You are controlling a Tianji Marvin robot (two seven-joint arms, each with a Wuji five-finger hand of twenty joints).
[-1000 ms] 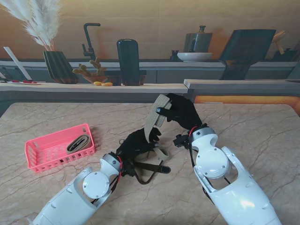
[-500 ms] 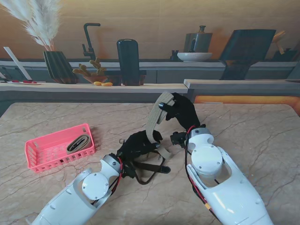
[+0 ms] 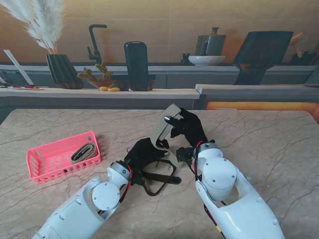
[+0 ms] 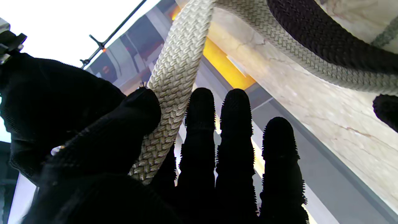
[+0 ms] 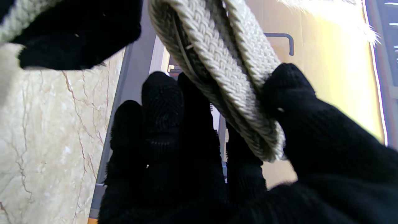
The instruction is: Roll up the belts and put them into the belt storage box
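A beige woven belt (image 3: 164, 127) is stretched between my two black-gloved hands over the middle of the table. My right hand (image 3: 189, 127) pinches its folded upper end between thumb and fingers; the right wrist view shows the doubled beige belt (image 5: 224, 68) under the thumb. My left hand (image 3: 144, 152) grips the lower part, with the belt (image 4: 169, 90) running between thumb and fingers. A dark strap end with its buckle (image 3: 162, 179) trails on the table beside the left hand. The pink storage box (image 3: 62, 157) sits at the left with one rolled belt (image 3: 83, 152) inside.
A marble table (image 3: 269, 139) carries everything. Behind its far edge runs a raised counter with a ribbed vase (image 3: 62, 69), a dark tall container (image 3: 136, 64) and a bowl (image 3: 206, 59).
My right hand has barely moved with the belt's top end, leaving the stretch between the hands about the same. The left hand shifted slightly right.
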